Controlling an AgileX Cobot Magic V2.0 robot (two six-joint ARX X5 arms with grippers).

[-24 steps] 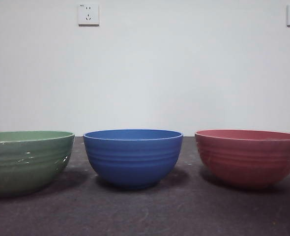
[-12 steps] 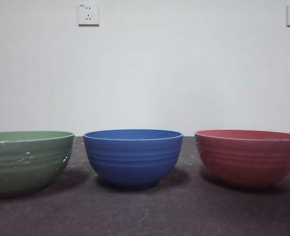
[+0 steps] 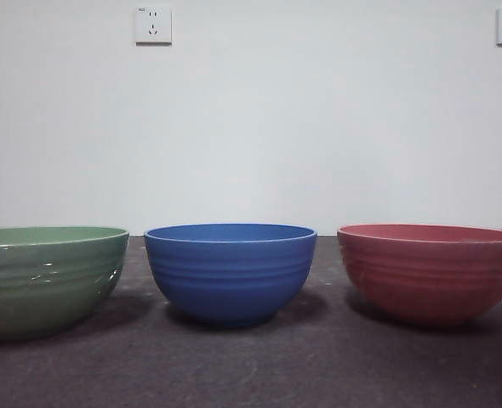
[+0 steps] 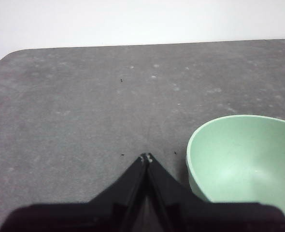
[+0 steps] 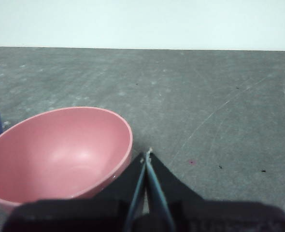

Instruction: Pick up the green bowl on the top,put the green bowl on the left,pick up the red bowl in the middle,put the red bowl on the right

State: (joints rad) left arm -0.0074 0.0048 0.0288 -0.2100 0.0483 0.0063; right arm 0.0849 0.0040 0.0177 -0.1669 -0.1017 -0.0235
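Green bowl (image 4: 244, 164) and red bowl (image 5: 60, 154) sit beside clenched, empty fingers.

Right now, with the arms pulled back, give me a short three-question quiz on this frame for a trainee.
1. True or false: the green bowl is stacked on the blue bowl.
2. Which bowl stands beside the right gripper? A) the red bowl B) green C) blue
3. Fill in: the left gripper has its jaws ____.

Key: 1 false, all three bowls stand apart on the table; 2 A; 3 shut, holding nothing.
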